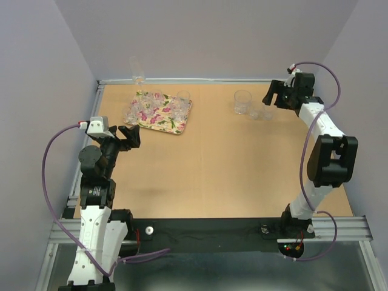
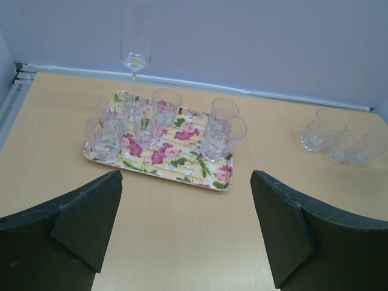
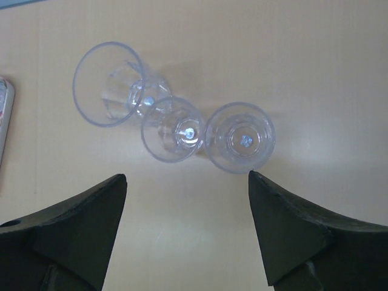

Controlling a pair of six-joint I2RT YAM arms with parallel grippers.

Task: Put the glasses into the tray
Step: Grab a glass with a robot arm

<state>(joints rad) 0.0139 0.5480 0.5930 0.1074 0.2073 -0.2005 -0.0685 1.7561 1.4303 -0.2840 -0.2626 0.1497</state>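
Note:
The floral tray (image 1: 176, 127) (image 2: 176, 173) lies at the table's far left and holds several clear glasses (image 2: 157, 115). Three more clear glasses stand on the bare table at the far right: a larger one (image 1: 242, 102) (image 3: 109, 83) (image 2: 321, 130) and two small ones (image 3: 173, 129) (image 3: 239, 137) in a row touching each other. My right gripper (image 1: 274, 96) (image 3: 188, 182) is open and empty, hovering above these three glasses. My left gripper (image 1: 128, 137) (image 2: 187, 182) is open and empty, just in front of the tray's near edge.
A tall stemmed glass (image 1: 138, 70) (image 2: 136, 42) stands on the tray, at its back left. Grey walls close the table on three sides. A metal rail (image 1: 97, 103) runs along the left edge.

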